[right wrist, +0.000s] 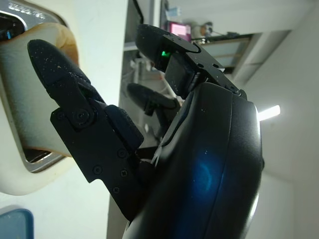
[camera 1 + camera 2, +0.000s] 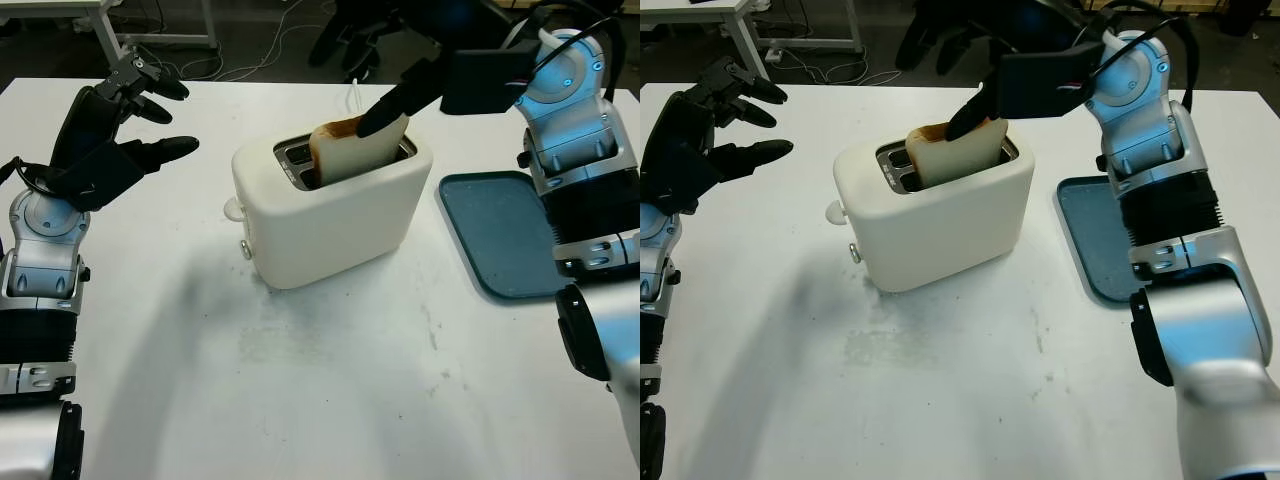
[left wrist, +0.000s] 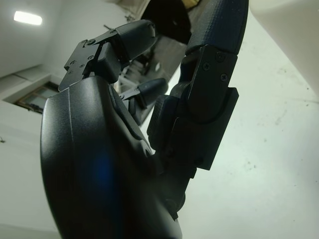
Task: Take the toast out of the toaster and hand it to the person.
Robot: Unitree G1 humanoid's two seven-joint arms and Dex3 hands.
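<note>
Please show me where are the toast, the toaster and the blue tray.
toast (image 2: 350, 152), left eye view, its pale face.
toaster (image 2: 335, 220), left eye view, front wall.
blue tray (image 2: 500, 232), left eye view, bare floor.

Silver-grey jointed arms with ribbed black sleeves, black cables, each matte black hand (image 2: 120, 120) screw-fastened.

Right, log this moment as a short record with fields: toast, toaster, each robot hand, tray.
toast: pale slice of toast with browned crust, upright in a slot, top sticking out
toaster: cream two-slot toaster, mid-table
right robot hand: at the toast's top, a finger laid on its face; grip not confirmed
left robot hand: open, raised above the table, apart from the toaster
tray: flat blue plastic tray, beside the toaster under the right arm
</note>
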